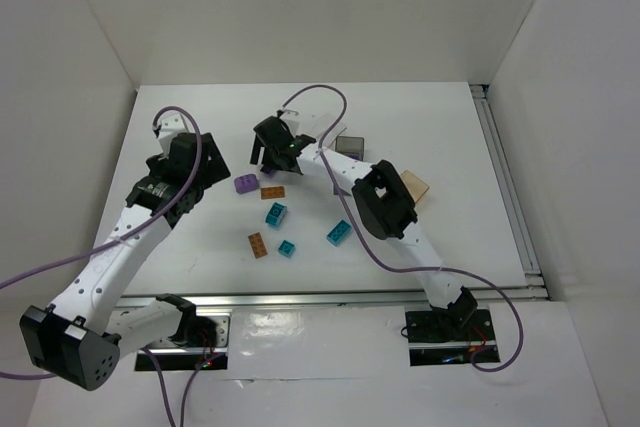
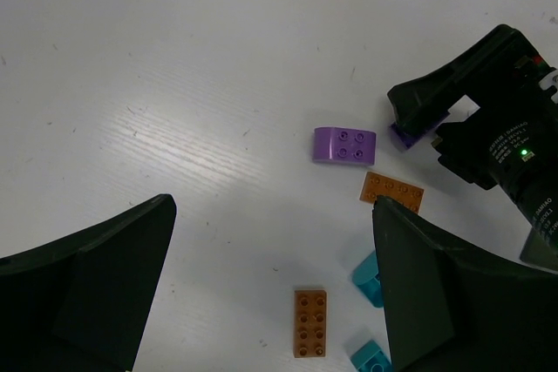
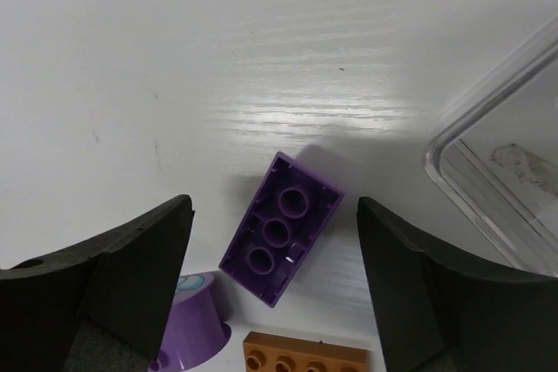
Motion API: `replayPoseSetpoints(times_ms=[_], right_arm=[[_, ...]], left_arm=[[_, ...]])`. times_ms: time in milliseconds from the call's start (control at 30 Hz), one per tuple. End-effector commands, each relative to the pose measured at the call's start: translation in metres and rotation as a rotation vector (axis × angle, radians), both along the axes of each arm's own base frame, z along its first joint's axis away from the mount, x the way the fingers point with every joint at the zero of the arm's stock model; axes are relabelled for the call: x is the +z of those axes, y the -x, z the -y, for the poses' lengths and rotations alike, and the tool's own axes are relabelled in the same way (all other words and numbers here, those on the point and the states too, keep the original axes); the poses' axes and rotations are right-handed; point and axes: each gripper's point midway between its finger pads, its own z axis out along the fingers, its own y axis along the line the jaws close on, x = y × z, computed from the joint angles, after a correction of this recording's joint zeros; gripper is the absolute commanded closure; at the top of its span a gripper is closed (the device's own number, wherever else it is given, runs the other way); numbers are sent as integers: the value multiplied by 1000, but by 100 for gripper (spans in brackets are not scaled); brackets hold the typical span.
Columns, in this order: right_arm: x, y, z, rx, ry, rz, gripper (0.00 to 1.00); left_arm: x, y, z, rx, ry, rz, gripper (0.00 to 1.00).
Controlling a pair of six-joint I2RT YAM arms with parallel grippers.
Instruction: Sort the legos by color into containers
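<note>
Looking from the near edge, an orange brick [image 1: 258,245] and teal bricks [image 1: 287,248] lie loose mid-table. On the left, the left gripper [image 2: 272,241] hovers with its jaws wide and empty. Farther off, the right gripper [image 3: 272,215], jaws apart, straddles an upturned purple brick [image 3: 279,228]. The brick sits skewed, so closing might spin it toward the clear tray [image 3: 497,189] nearby.

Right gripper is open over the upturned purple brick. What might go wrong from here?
The purple brick lies diagonally under the open right gripper, so closing may twist it or squirt it out. The curved purple piece and orange brick sit close by and might get nudged. The clear container rim is near one finger.
</note>
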Motion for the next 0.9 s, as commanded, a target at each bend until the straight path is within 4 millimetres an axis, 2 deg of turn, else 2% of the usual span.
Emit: replayPoseSetpoints(times_ms=[0, 33, 67, 133, 233, 267, 300, 433, 500, 600, 633, 700, 733, 833, 867], right_arm=[[-20, -3, 25, -29, 104, -32, 19], [-18, 1, 23, -28, 122, -28, 22], [-23, -3, 26, -34, 154, -16, 25], [-30, 9, 19, -10, 197, -23, 28], [-42, 13, 22, -9, 243, -30, 35], [-42, 18, 18, 2, 243, -29, 40], [-46, 18, 24, -13, 267, -25, 44], [-32, 23, 20, -1, 293, 10, 57], [-11, 23, 20, -6, 303, 48, 65], [11, 25, 18, 11, 304, 87, 73], [31, 24, 18, 16, 281, 118, 76], [53, 24, 19, 15, 251, 151, 76], [73, 27, 23, 19, 236, 174, 76], [113, 31, 33, 0, 197, 235, 76], [119, 34, 37, 7, 203, 241, 76]], left_arm=[[9, -6, 0, -6, 1, 34, 0], [9, -6, 0, -6, 1, 34, 0], [9, -6, 0, -6, 1, 34, 0], [6, -5, 0, -6, -2, 25, 0], [6, -5, 0, -6, -2, 25, 0], [6, -5, 0, -6, -2, 25, 0], [6, -5, 0, -6, -2, 25, 0], [5, -5, 1, -14, 4, 23, 0], [5, -5, 1, -14, 4, 23, 0], [2, -4, 1, -9, 8, 17, 0], [2, -4, 1, -9, 8, 17, 0], [-1, -5, 2, -9, 6, 8, 0], [-1, -5, 3, -16, 11, 6, 0], [-7, -7, 4, -10, 12, -10, 0], [-7, -7, 4, -10, 12, -10, 0]])
